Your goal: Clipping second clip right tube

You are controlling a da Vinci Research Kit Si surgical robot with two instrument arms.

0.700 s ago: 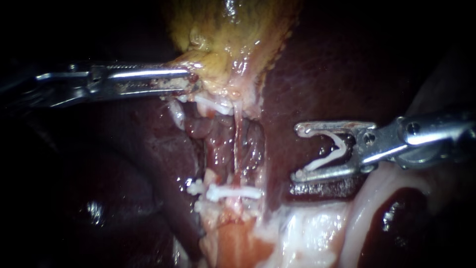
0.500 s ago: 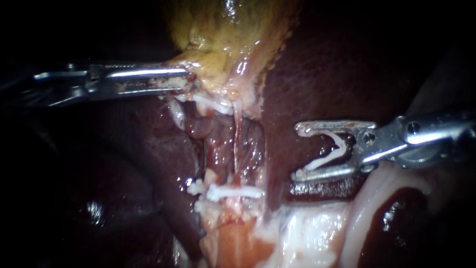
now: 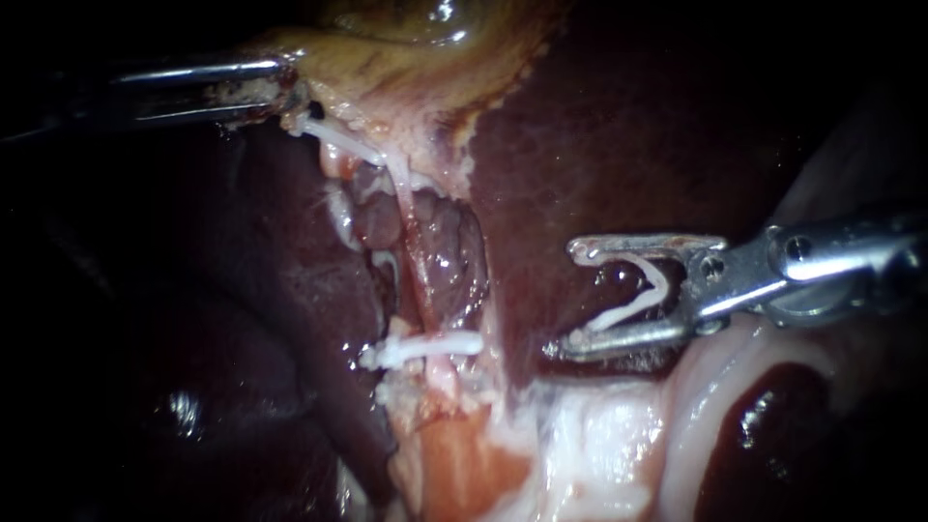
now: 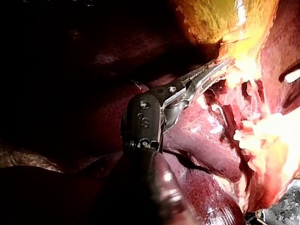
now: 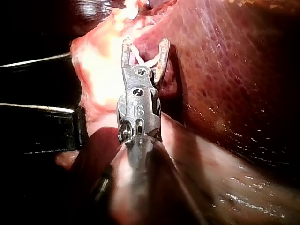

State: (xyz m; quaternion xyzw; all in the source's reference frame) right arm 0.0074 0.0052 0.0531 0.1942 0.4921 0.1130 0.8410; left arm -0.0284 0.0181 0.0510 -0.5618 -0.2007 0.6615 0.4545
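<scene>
The claw of the left instrument was seen closed narrow on the edge of the gallbladder. Compared with half a second before, it had been carried up and back along its own shaft, and the yellow tissue had been dragged with it. By that pull the tube was drawn out long and taut, slanting from just beyond the claw's tip down to the lower clip, which was itself shifted a little toward that claw. The upper clip was found tilted, just ahead of and under the tip. Whether this was the right tube could not be told for certain. The claw of the right instrument was held wide, with an open clip seated between its two halves. It was placed much as before, only its lower tip being brought slightly nearer the tissue. The tube was left well ahead of its mouth, untouched, with a band of dark liver lying between.
</scene>
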